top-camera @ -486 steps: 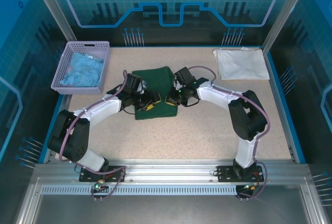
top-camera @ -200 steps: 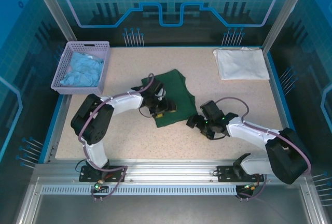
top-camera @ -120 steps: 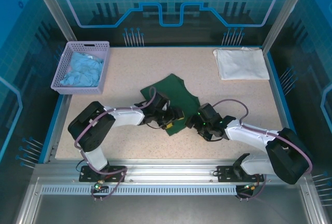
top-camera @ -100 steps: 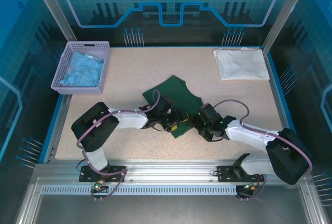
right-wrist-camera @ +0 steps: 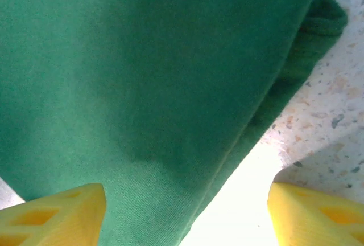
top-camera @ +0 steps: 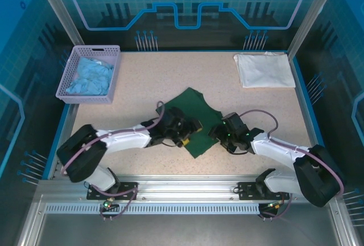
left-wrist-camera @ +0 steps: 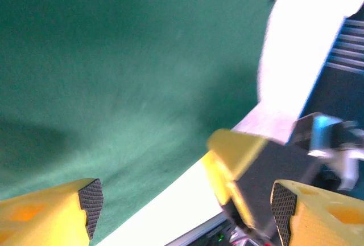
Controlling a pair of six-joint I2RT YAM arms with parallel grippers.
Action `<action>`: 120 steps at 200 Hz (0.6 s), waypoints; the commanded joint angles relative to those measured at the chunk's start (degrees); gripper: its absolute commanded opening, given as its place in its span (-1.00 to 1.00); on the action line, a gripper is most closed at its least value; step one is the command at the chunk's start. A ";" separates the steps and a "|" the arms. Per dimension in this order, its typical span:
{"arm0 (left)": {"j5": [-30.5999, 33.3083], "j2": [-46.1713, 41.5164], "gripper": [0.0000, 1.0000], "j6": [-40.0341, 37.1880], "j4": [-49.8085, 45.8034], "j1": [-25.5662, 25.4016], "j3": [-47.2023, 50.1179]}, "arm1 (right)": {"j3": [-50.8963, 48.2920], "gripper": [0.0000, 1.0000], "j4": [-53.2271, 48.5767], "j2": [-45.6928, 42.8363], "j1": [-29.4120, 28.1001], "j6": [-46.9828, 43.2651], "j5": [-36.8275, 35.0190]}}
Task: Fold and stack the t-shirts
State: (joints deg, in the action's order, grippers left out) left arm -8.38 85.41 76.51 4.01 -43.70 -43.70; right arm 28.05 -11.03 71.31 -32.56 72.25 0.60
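The left pincer (left-wrist-camera: 185, 203) is seen with its two yellow fingers (left-wrist-camera: 62, 209) spread wide, and nothing is held between them. Below and ahead of it the dark green soft cloth t-shirt (left-wrist-camera: 125, 75) is spread. The near edge of this t-shirt runs slantwise between the fingers, over the pale speckled table (top-camera: 148, 75).

The right pincer (right-wrist-camera: 187, 214) is also held wide. A thick folded edge of the green t-shirt (right-wrist-camera: 142, 58) lies between and ahead of its fingers. Whether the pads touch the cloth cannot be told. Bare table is seen beside its right finger.

In the top view both pincers are placed low at the near corner of the green t-shirt (top-camera: 199, 118), the left pincer (top-camera: 187, 134) at its left side and the right pincer (top-camera: 219, 136) at its right side, near each other. The t-shirt is folded and lies turned cornerwise.

Far ahead of the right pincer and to its right, the white folded cloth t-shirt (top-camera: 264, 69) lies flat at the table corner, well apart from the green one. Far ahead of the left pincer and to its left, a lilac plastic mesh basket (top-camera: 96, 48) is placed, and a crumpled light blue cloth (top-camera: 88, 78) lies in it.
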 commanded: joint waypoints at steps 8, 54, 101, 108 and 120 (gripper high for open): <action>-1.55 -5.17 0.64 -9.74 -8.97 8.84 -2.17 | 1.67 0.50 0.88 2.37 -0.71 1.19 -0.05; -5.22 3.29 0.66 -27.49 -18.07 20.15 -14.28 | 3.67 0.50 -0.32 5.26 -5.62 7.54 -2.79; -2.92 8.49 0.60 -32.19 -17.31 21.64 -13.80 | 6.99 0.38 -2.92 8.18 -8.34 11.14 -5.28; -2.42 7.85 0.60 -32.53 -17.20 21.70 -13.00 | 7.50 0.36 -3.43 8.56 -8.78 11.24 -5.60; -1.53 6.76 0.60 -33.34 -17.32 21.79 -11.87 | 9.05 0.35 -5.41 9.34 -9.45 11.38 -6.33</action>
State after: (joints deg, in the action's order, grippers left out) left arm -10.92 93.93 47.64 -11.42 -22.33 -57.43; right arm 34.52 -17.37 77.91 -38.94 80.36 -8.45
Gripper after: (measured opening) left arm 0.802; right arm 0.679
